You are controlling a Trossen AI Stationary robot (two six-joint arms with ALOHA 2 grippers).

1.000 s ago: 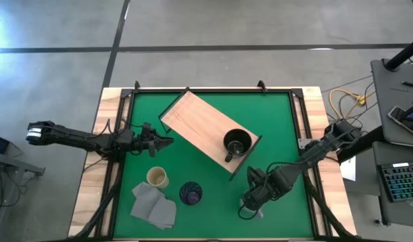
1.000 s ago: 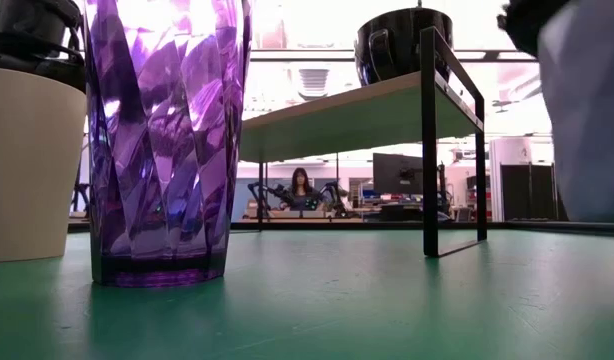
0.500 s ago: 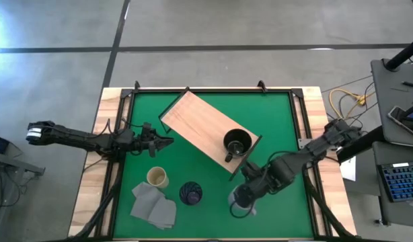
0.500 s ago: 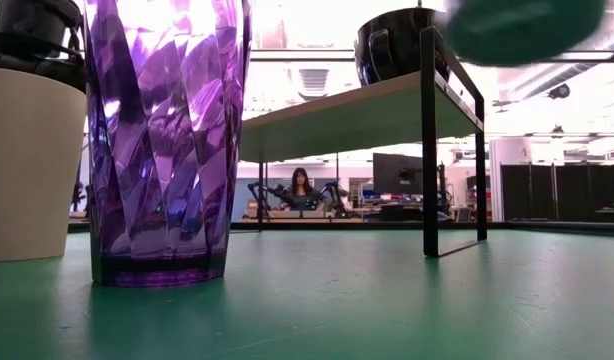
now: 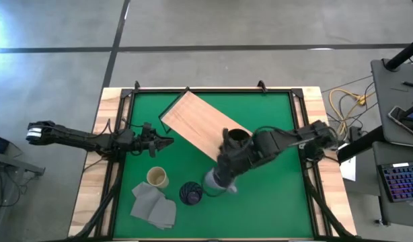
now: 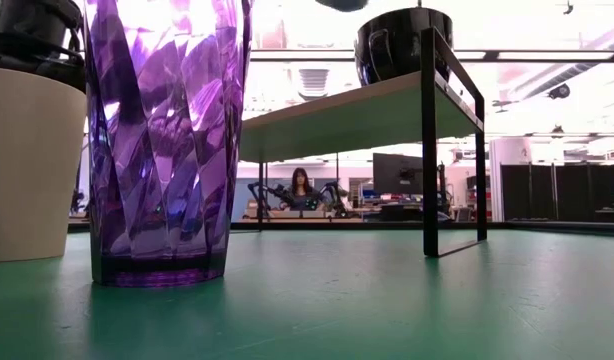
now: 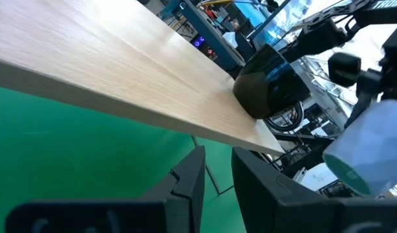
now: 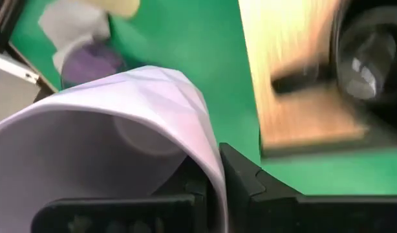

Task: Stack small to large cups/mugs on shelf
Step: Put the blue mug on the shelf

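One mug, the lavender mug (image 5: 214, 180), has left the mat at 4 o'clock and now hangs in the air just beside the shelf (image 5: 196, 125), the right gripper (image 5: 223, 176) pinching its rim. It is faceted and pale, tilted, mouth toward the wrist. The black mug (image 5: 237, 141) already sits on the shelf. The left gripper (image 5: 167, 141) waits at 9 o'clock, slightly parted, empty.
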